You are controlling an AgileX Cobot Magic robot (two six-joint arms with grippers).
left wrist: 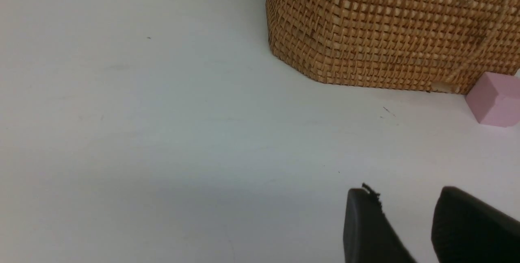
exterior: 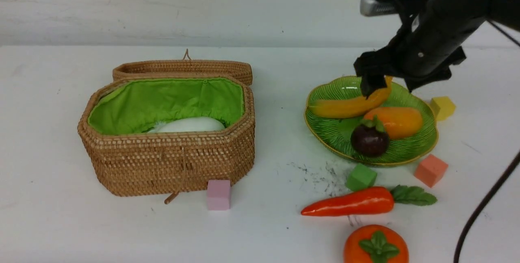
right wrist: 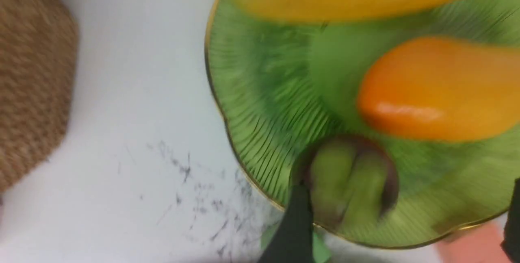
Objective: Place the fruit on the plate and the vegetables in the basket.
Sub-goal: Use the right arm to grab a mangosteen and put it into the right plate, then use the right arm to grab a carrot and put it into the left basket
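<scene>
The left gripper [left wrist: 406, 192] hangs part-open and empty near the basket [exterior: 170, 153], where the radish [exterior: 191, 125] lies lengthwise, mostly hidden. On the plate [exterior: 325, 129] the banana [exterior: 345, 106] runs left to right, with the mango [exterior: 396, 120] and mangosteen [exterior: 369, 141] beside it. In front of the plate the carrot [exterior: 349, 206] points its tip left. The persimmon [exterior: 375, 246] is cut off by the frame. The right gripper [exterior: 390, 85] gapes wide and empty over the banana.

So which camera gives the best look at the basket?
The front view: the whole basket shows, lid open, a white radish inside. The left wrist view catches only part of its woven wall; the right wrist view, just a blurred corner.
</scene>
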